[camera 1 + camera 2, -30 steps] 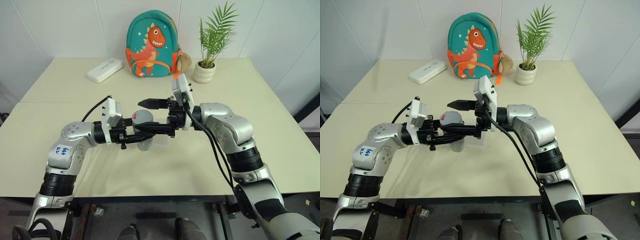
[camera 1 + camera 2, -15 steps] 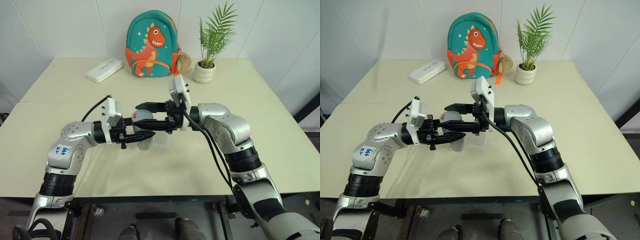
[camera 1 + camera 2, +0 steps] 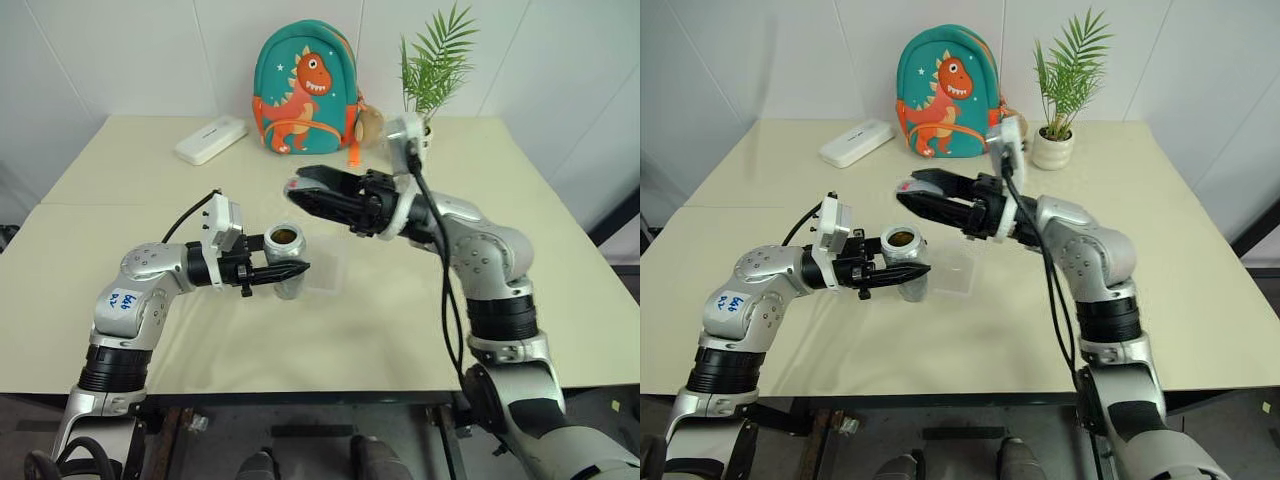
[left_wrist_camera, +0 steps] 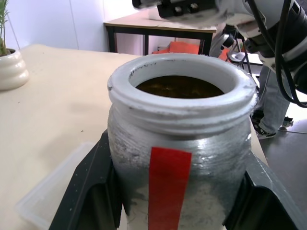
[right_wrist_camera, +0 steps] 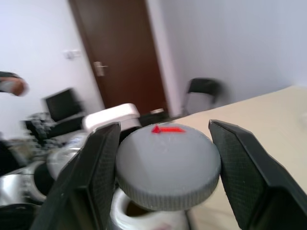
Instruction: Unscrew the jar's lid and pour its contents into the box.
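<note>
My left gripper (image 3: 292, 270) is shut on the silvery jar (image 3: 285, 265), which stands upright just above the table with its mouth uncovered. The red stripe runs down the jar's side (image 4: 169, 184), and black fingers (image 4: 84, 191) press on both sides. Dark brown contents (image 4: 180, 87) show inside the white threaded neck. Up and to the right of the jar, my right gripper (image 3: 303, 190) is shut on the grey lid (image 5: 168, 165), red mark on top, clear of the jar. The shallow clear box (image 3: 325, 275) lies on the table right beside the jar.
At the table's back stand a teal dinosaur backpack (image 3: 305, 90), a white oblong case (image 3: 210, 139) to its left and a potted plant (image 3: 410, 140) to its right. The cream table (image 3: 150, 190) is bare around the jar and box.
My right gripper closed on the lid, then lifted it off the jar, up and to the right. The jar's mouth now stands uncovered. My left gripper kept still.
</note>
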